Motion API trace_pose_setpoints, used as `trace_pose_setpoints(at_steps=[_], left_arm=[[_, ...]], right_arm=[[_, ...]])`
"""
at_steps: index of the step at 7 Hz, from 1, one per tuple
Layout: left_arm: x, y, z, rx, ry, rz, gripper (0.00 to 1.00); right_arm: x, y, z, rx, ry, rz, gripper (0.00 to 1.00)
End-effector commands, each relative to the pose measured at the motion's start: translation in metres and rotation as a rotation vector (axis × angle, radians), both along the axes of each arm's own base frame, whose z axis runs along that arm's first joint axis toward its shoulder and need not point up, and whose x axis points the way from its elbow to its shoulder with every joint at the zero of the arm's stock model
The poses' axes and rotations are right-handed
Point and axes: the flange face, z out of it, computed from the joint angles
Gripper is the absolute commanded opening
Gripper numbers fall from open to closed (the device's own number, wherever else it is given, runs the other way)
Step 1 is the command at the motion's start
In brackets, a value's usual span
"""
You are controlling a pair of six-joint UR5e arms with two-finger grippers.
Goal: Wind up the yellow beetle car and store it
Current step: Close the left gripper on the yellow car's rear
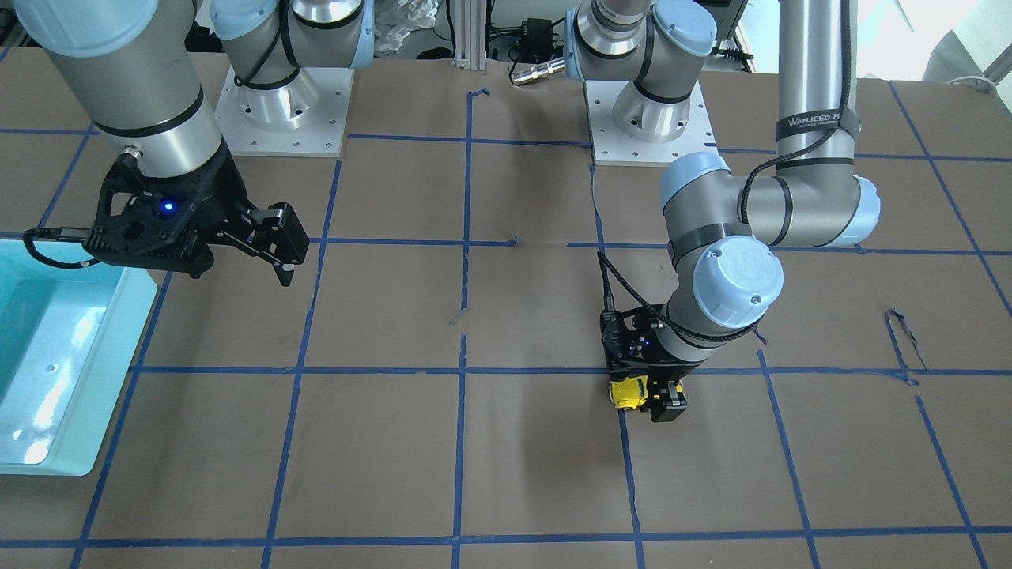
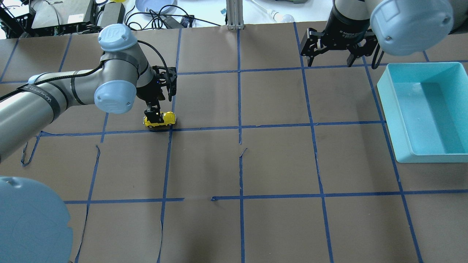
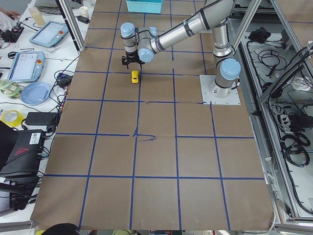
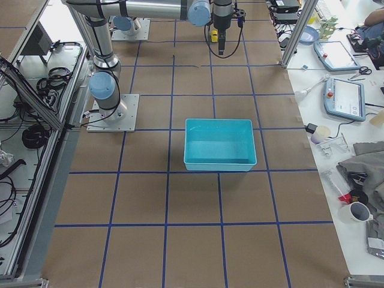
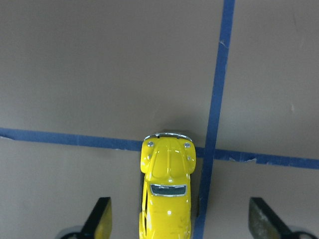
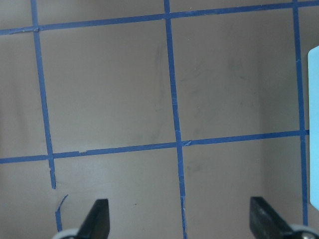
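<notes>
1. Left fingers (image 5: pixel 102 220): you'll find them spread wide and pointing straight down, one on each side of the small glossy yellow beetle-shaped toy car (image 5: pixel 167 199). They hold nothing. The left wrist view shows a gap between car and finger on both sides, narrower on that view's left.
2. The car: it sits on its wheels, roof up, on the brown paper-covered counter (image 2: pixel 278 160). Dark windscreen and chrome bumper are in view of the wrist camera. Its nose lies at a crossing of the blue tape grid lines (image 2: pixel 239 126), and one line runs close along its flank.
3. Placement: the car is in the robot's left half of the counter. In the overhead view one finger stands in front of the car's body, so part of the yellow is covered there.
4. Right fingers (image 6: pixel 99 220): also set wide apart, with nothing between them. They hang above the counter, and the right wrist view shows only paper and tape lines beneath.
5. The light teal rectangular plastic bin (image 2: pixel 387 109): it rests on the counter at the robot's right side. The right fingers are near one of its corners, with its edge just showing in the right wrist view. The bin is well apart from the car.
</notes>
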Motion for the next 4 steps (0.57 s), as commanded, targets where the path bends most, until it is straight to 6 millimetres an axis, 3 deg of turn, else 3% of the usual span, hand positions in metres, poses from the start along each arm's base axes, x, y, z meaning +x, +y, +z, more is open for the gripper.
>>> trace_pose_setpoints(at_steps=[1,4], left_arm=[[0.000,-0.002,-0.008,-0.007,-0.002,-0.040,0.90],[0.026,0.000,-0.025,0.000,0.001,0.043,0.90]], right_arm=[[0.000,0.000,0.000,0.000,-0.001,0.000,1.00],[0.000,0.000,0.000,0.000,-0.001,0.000,1.00]])
